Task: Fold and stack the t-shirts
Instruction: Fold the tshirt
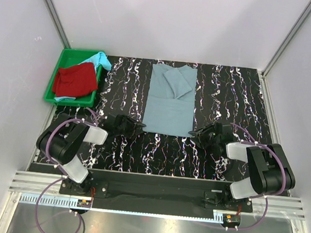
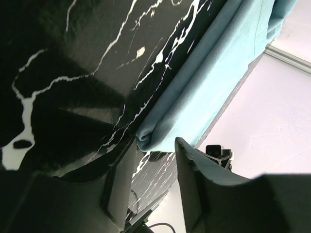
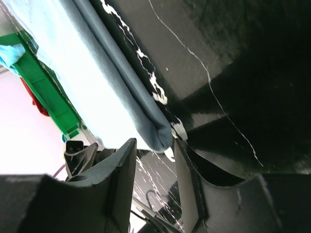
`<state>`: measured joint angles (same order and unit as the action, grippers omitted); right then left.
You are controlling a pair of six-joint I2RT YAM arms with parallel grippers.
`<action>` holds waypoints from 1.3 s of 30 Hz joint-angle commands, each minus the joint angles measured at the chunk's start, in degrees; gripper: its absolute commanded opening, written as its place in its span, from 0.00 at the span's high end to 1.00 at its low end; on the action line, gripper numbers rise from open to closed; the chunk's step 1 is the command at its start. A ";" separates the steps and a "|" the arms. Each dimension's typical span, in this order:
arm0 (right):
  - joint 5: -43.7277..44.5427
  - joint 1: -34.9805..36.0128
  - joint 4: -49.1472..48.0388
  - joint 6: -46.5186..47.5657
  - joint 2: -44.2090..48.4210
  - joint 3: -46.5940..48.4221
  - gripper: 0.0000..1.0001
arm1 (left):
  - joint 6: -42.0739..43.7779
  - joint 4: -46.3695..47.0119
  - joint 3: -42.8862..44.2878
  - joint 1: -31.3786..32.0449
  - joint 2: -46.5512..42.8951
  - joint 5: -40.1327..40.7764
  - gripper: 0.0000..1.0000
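1. My L pincer is spread, with the near-left corner of the grey-blue shirt just ahead of its gap.
2. My R pincer is spread too, at the shirt's near-right corner.
3. Shirt lies flat mid-desk, sleeves folded in.
4. Red shirt & turquoise shirt sit in the green tray, at the far-left corner.
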<state>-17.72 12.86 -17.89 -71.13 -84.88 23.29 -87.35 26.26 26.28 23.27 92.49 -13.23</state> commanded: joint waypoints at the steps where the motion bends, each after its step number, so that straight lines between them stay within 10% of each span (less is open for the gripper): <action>1: 3.83 0.41 1.37 0.29 -2.04 1.49 0.56 | 1.04 -3.76 0.79 -0.50 2.61 2.25 0.57; 12: 2.16 0.41 1.63 1.87 -5.56 3.69 0.74 | 4.02 -1.82 2.45 -1.91 5.51 -1.26 1.00; 18: 1.10 0.41 8.83 5.99 -1.52 5.01 0.99 | 6.31 -4.02 2.46 -2.00 3.41 -3.28 1.00; 39: -0.56 4.71 46.26 8.03 44.70 -0.44 1.00 | -2.03 -29.15 -14.33 16.89 -46.59 10.15 1.00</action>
<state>-17.74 16.84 20.21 -63.20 -44.71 22.70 -86.91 2.81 12.56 38.17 50.81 -8.58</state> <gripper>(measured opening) 0.022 0.023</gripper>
